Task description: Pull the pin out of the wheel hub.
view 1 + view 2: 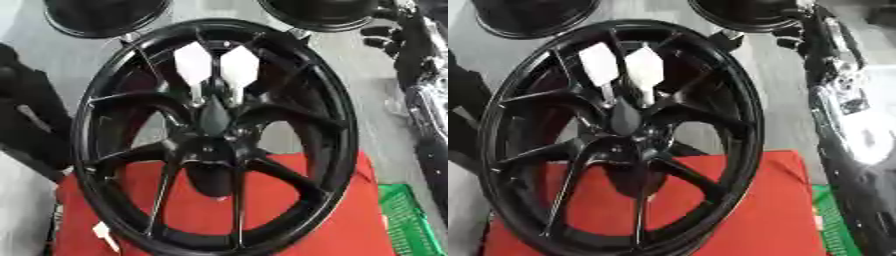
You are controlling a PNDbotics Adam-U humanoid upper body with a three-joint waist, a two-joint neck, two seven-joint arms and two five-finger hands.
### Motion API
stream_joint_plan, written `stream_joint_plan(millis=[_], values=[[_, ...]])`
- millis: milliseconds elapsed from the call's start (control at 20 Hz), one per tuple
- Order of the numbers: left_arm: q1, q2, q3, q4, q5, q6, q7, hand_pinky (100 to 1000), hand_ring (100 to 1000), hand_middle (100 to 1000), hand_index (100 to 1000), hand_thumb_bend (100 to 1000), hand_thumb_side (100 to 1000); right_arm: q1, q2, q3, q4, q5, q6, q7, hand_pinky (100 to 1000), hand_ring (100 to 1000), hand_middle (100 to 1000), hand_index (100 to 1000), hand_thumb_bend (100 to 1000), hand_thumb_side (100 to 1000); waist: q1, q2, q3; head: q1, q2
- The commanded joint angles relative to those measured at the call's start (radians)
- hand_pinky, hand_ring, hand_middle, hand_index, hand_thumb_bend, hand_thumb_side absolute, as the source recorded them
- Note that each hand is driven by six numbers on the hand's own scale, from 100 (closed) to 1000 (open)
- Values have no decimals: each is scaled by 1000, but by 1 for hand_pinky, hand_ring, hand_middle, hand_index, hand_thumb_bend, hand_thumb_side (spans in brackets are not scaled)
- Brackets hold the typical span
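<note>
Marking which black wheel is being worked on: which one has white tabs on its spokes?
The big spoked wheel standing on the red surface; its two white tabs distinguish it.

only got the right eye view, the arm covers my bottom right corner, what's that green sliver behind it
observer: It is a green basket with a mesh wall. It sits just off the right edge of the red surface.

operator: ok and the rim's lower left is cut off for me, anything down there

observer: Yes, there is a small white piece, maybe a tag. It shows at the lower left rim of the wheel, over the red surface. I cannot tell whether it is fixed to the rim.
</note>
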Motion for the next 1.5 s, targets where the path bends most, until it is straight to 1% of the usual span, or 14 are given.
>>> stream_joint_plan(millis=[50, 550, 800, 850, 1000, 1100, 1200, 1250, 1300, 1400, 1500], values=[[-14, 26, 6, -16, 1, -1, -2, 574, 773, 757, 712, 320, 644, -12, -17, -9, -19, 7, -3, -3, 752, 672, 744, 799, 100, 752, -2, -19, -2, 3, -14], [-13, 25, 6, -15, 2, 0, 0, 574, 767, 757, 712, 322, 643, -15, -19, -9, -13, 10, -1, -2, 752, 673, 745, 800, 100, 754, -1, -19, 0, 10, -20], [-7, 20, 12, -15, 6, -4, 5, 574, 767, 758, 713, 324, 641, -44, -19, -13, 4, 8, -2, 1, 754, 677, 749, 803, 100, 748, -1, -26, 0, 25, -24], [-6, 21, 12, -15, 6, -4, 5, 575, 767, 758, 713, 325, 639, -51, -22, -12, 6, 8, -3, 3, 756, 683, 753, 805, 100, 729, -1, -27, 0, 26, -22], [10, 33, 13, -11, 3, -5, 6, 574, 767, 758, 713, 325, 641, -140, -112, 34, 29, 12, -20, 47, 763, 695, 760, 812, 100, 675, -15, -45, -12, 32, -1], [18, 42, 12, -8, 2, -4, 6, 574, 767, 758, 713, 325, 642, -194, -198, 89, 57, 14, -41, 92, 765, 698, 759, 810, 100, 601, -23, -52, -19, 36, 7], [24, 52, 10, -6, 0, -3, 5, 574, 767, 758, 713, 324, 643, -241, -294, 159, 80, 21, -59, 154, 768, 703, 758, 809, 100, 526, -31, -56, -24, 37, 13], [26, 55, 9, -5, 0, -3, 4, 574, 767, 758, 713, 324, 644, -262, -337, 192, 87, 29, -67, 186, 769, 704, 757, 809, 100, 510, -33, -57, -26, 38, 13], [28, 59, 8, -5, -1, -2, 4, 573, 767, 759, 713, 323, 645, -280, -377, 223, 92, 38, -73, 217, 771, 707, 755, 808, 100, 465, -36, -57, -27, 38, 14], [30, 65, 7, -4, -1, -1, 3, 573, 768, 759, 712, 322, 646, -311, -456, 281, 88, 54, -84, 281, 774, 712, 754, 807, 100, 419, -41, -58, -28, 36, 14], [31, 68, 6, -3, -2, -1, 2, 574, 768, 759, 713, 322, 647, -334, -520, 322, 67, 65, -98, 339, 775, 716, 753, 807, 100, 387, -45, -58, -27, 34, 13]])
